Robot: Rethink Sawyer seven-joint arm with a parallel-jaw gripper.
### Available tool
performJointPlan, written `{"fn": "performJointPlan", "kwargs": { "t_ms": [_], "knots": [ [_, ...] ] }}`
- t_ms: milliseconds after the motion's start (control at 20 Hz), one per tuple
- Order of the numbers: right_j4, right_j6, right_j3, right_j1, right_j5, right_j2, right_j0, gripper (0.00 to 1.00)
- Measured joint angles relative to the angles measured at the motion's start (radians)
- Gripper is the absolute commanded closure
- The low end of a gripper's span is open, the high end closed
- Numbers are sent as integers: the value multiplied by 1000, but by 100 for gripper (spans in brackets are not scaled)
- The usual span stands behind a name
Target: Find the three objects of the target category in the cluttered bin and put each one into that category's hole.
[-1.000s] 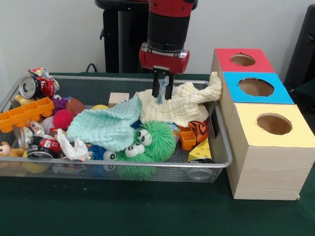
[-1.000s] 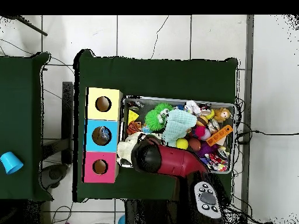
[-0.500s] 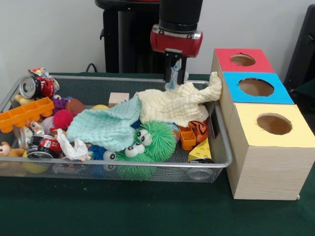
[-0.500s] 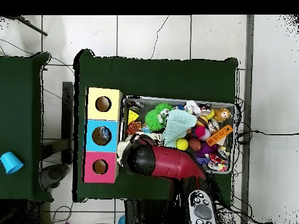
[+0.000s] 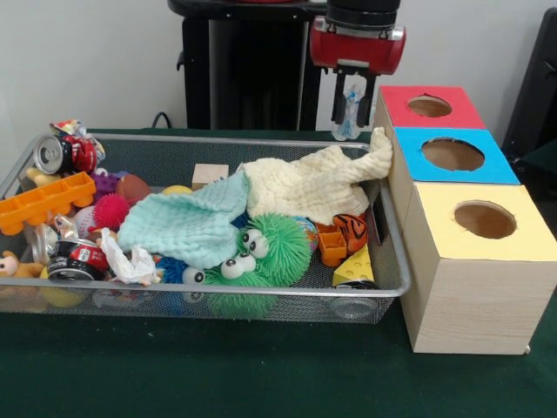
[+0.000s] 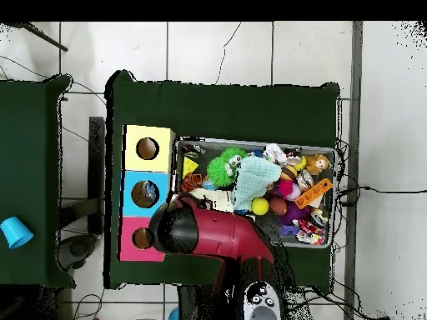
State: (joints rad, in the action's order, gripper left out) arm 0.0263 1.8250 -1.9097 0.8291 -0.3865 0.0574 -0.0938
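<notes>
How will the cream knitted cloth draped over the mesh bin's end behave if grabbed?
Likely floppy: the cream knitted cloth sags in folds and one corner hangs up against the wooden box. Probably light, as it lies on top of the mint cloth and toys. It may drag neighbours or snag the wire mesh bin, since it spreads across several items.

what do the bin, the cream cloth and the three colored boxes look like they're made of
The bin looks like metal wire mesh: fine see-through grid, shiny rim. The cream cloth seems soft crinkled cotton, like muslin: it drapes and wrinkles. The three boxes look like pale wood or wood-grain board, with matte red, blue and yellow tops.
</notes>
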Motion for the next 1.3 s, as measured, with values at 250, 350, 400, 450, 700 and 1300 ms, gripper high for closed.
{"fn": "performJointPlan", "kwargs": {
  "t_ms": [250,350,400,450,700,1300],
  "knots": [
    [21,2,0,13,-6,13,35,100],
    [31,2,0,18,-6,19,47,100],
    [34,2,-1,19,-6,21,50,100],
    [39,2,-1,20,-6,22,53,100],
    [61,2,-4,20,-6,23,57,100],
    [107,2,-49,20,-6,25,94,100]
  ]
}}
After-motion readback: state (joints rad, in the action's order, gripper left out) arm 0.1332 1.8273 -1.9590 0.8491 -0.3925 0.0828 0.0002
